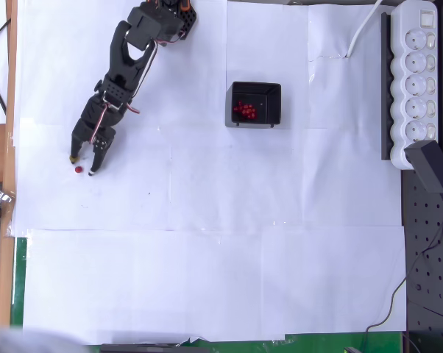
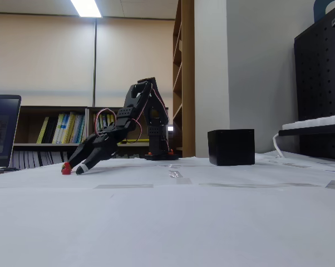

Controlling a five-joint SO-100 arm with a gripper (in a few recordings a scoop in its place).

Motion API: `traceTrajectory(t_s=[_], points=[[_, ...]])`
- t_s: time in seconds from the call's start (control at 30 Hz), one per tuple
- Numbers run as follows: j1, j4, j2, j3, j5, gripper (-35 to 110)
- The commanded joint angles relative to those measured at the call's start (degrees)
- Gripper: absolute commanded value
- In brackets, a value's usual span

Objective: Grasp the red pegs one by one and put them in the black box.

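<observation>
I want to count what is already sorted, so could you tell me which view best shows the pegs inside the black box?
The overhead view: it looks straight into the black box, where a cluster of red pegs lies. The fixed view shows the box side-on, its wall hiding the contents.

Fingers [image 2: 73, 167] low on the white table [image 2: 212, 222], spread around a red peg [image 2: 65, 171]; black box [image 2: 231, 147] well apart.

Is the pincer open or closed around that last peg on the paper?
Open. In the overhead view the pincer has its fingertips apart, with the red peg lying between them.
</observation>
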Motion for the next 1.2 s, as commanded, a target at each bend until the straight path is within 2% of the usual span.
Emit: traceTrajectory(t_s=[0.0,0.63,1.17], points=[[-0.2,-1.1,2.1,1.7,-0.3,18],[-0.4,-4.7,5.1,3.3,0.7,18],[-0.4,-3.3,4.8,3.3,0.3,1]])
